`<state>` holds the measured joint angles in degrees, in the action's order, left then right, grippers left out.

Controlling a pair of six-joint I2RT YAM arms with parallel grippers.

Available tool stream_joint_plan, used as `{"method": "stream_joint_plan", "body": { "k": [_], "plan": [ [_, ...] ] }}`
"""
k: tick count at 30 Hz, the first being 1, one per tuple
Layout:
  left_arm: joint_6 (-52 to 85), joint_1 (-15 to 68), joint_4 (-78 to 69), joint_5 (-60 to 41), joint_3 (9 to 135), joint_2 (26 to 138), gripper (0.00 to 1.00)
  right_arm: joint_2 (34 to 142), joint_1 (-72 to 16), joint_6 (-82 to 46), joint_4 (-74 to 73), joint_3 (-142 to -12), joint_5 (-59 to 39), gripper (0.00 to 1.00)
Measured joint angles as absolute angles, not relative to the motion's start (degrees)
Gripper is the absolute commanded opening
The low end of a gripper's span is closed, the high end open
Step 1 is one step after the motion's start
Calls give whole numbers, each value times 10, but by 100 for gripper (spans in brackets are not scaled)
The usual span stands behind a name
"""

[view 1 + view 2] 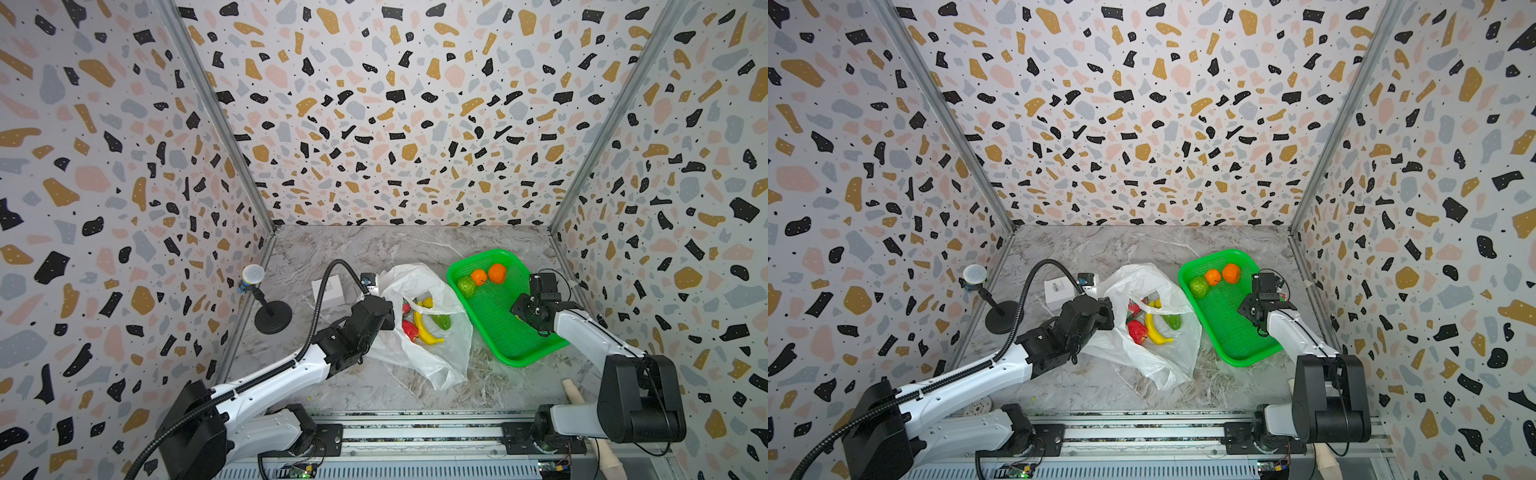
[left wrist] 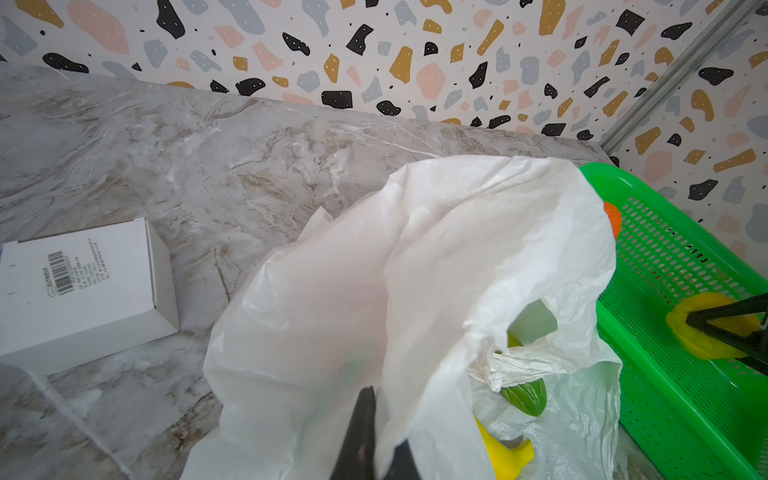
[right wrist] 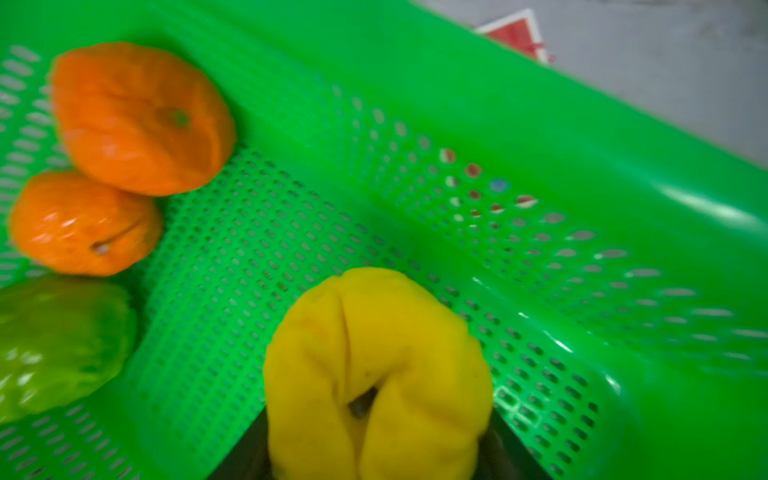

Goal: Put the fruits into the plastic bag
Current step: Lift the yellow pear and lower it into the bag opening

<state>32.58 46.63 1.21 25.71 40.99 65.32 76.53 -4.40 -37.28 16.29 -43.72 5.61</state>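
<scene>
Fruits: nine in all. Five lay in the plastic bag (image 1: 432, 365), middle of the worktop (image 1: 374, 249): dragon fruit (image 1: 406, 308), banana (image 1: 424, 332), red one (image 1: 409, 330), green oblong (image 1: 441, 321), yellow one behind the banana.
Tray (image 1: 496, 328): held two oranges (image 1: 478, 276) (image 1: 497, 273), a green round one (image 1: 466, 286) and a yellow one (image 3: 374, 332).
Right jaws: clamped on the yellow one, barely visible from above.
Left jaws: pinched shut on the bag's rim.
Worktop: grey marble, terrazzo walls (image 1: 395, 124) around.

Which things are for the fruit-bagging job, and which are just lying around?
Job: plastic bag, banana, red fruit, green oblong fruit, yellow fruit behind the banana, larger orange, smaller orange, green round fruit, yellow round fruit, green tray.
Lying about: white box, microphone.
</scene>
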Motion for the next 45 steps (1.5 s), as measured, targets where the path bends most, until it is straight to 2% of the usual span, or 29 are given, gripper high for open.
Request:
{"method": "stream_joint_plan", "body": {
  "k": [10,14,19,34,45],
  "plan": [
    [326,466,12,255,410,653,0,667,-257,-273,85,-465,-123,50],
    [326,466,12,253,410,653,0,689,-365,-232,71,-465,-156,50],
    [326,466,13,248,410,653,0,773,-450,-187,76,-474,-167,50],
    [321,466,18,245,419,653,0,992,-482,-151,86,-639,-161,51],
    [298,466,44,256,480,644,0,1062,-505,-138,91,-714,-159,57]
  ]
}}
